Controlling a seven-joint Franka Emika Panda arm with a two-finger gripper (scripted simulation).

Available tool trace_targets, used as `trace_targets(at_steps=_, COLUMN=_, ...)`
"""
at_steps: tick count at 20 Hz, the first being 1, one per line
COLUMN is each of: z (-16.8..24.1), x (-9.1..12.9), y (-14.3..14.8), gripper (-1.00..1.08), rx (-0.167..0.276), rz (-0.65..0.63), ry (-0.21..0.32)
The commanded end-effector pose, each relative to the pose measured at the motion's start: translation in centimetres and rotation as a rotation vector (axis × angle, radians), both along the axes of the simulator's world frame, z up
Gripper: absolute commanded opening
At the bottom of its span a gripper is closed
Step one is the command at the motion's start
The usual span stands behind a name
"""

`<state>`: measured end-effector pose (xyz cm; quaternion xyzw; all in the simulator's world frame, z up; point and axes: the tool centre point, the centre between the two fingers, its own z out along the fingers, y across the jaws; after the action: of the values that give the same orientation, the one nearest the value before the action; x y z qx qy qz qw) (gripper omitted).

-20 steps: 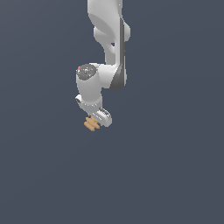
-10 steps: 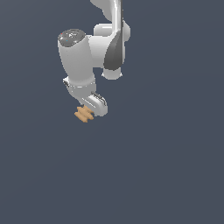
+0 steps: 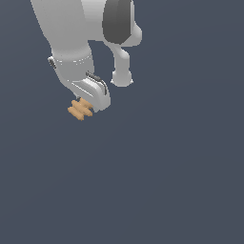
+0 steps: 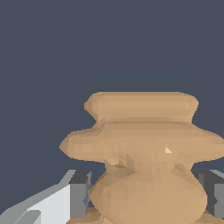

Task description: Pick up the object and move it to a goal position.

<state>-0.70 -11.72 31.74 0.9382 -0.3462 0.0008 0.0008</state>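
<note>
Hiding its fingertips, the hand (image 3: 85,104) clamps the object (image 3: 79,109).

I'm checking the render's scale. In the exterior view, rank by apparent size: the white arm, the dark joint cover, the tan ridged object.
1. White arm, by far largest.
2. Dark joint cover.
3. Tan ridged object, smallest, at the pincer.
Nearness to the camera may inflate the arm.

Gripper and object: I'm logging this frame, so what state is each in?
Gripper: shut on the object, a finger at each side of it.
Object: held, sticking out past the fingertips; no surface shows beneath it, so seemingly carried.
</note>
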Motion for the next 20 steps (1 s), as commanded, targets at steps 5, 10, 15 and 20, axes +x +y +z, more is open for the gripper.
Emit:
trace_targets(at_steps=5, z=5.9, x=1.1, y=-0.8, gripper=-1.0, rx=0.0, rz=0.001, ry=0.001)
trace_targets(at_steps=10, z=9.6, x=1.9, y=-1.4, gripper=-1.0, rx=0.001, rz=0.002, ry=0.001)
trace_targets(at_steps=15, z=12.6, x=2.6, y=-1.8, gripper=-1.0, rx=0.001, rz=0.003, ry=0.001)
trace_targets(at_steps=20, z=15.1, x=3.2, y=-2.2, gripper=-1.0, rx=0.001, rz=0.004, ry=0.001)
